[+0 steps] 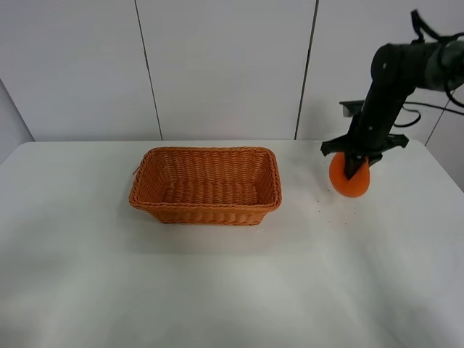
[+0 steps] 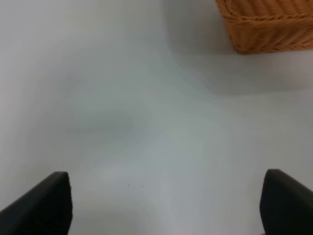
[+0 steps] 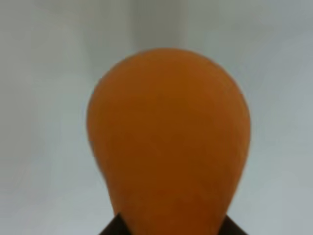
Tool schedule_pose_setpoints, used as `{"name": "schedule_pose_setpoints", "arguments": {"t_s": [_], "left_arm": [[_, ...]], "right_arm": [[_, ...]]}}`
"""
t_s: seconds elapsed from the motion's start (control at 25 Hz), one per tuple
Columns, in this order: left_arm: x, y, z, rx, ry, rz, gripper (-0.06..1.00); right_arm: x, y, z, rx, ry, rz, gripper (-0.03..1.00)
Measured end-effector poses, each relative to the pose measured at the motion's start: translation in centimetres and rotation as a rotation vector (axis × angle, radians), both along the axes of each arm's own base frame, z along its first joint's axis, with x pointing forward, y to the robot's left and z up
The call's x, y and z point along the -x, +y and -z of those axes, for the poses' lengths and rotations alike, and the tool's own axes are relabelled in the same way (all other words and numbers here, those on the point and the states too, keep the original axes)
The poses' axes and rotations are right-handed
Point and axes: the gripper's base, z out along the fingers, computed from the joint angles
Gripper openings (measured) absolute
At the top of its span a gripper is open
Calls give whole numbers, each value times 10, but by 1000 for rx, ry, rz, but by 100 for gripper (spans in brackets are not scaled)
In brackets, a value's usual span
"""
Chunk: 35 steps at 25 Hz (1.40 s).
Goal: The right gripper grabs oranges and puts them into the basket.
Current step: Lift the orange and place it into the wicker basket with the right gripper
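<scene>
Right pincer [image 1: 354,165]: the black claw on the black cabled arm is clenched over the top of the fruit, and I see one finger running down its front face.
Fruit: the bright orange round fruit with a narrowed neck [image 1: 349,183] sits in that grasp, right of the basket and toward the back right of the table. I cannot tell whether its underside touches the surface.
Right wrist view: the orange [image 3: 168,137] fills most of my picture, with only dark slivers of the claw at its neck end.
Basket: the rectangular orange-brown woven wicker basket [image 1: 206,210] stands upright mid-table, its flared sides and braided rim unobstructed. Nothing lies inside it.
Gap: I see a strip of bare white table [image 1: 217,290] between the basket's right rim and the orange, marked only by a few tiny dark specks [image 1: 317,199].
Edges: the orange is near the table's back edge and not far from its right edge. The pale panelled wall [image 1: 217,65] rises directly behind.
Open room: the front half of the table is wide and bare, and so is the stretch left of the basket.
Left pincer [image 2: 166,203]: released, its two black fingers [image 2: 44,205] spread wide above bare table, well apart from a basket corner [image 2: 266,29] at the far side of its view.
</scene>
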Motion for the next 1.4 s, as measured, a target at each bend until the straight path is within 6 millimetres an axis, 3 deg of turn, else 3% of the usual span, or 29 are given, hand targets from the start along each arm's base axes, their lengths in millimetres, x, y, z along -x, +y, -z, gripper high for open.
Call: {"name": "schedule_pose_setpoints", "arguments": {"t_s": [0.12,0.28,0.48,0.64,0.88,1.08,1.24,1.4], "left_arm": [[0,0,0,0,0,0,88],[0,0,0,0,0,0,88],[0,0,0,0,0,0,88],[0,0,0,0,0,0,88],[0,0,0,0,0,0,88],[0,0,0,0,0,0,88],[0,0,0,0,0,0,88],[0,0,0,0,0,0,88]], "right_arm": [[-5,5,-42,-15,-120,-9,7],[-6,22,-72,-29,-209,-47,7],[3,81,-95,-68,-284,-177,7],[23,137,-99,-99,-293,-306,7],[37,202,-76,-139,-318,-421,7],[34,244,-28,-161,-318,-481,7],[26,261,13,-168,-312,-484,7],[20,263,51,-143,-265,-482,7]]}}
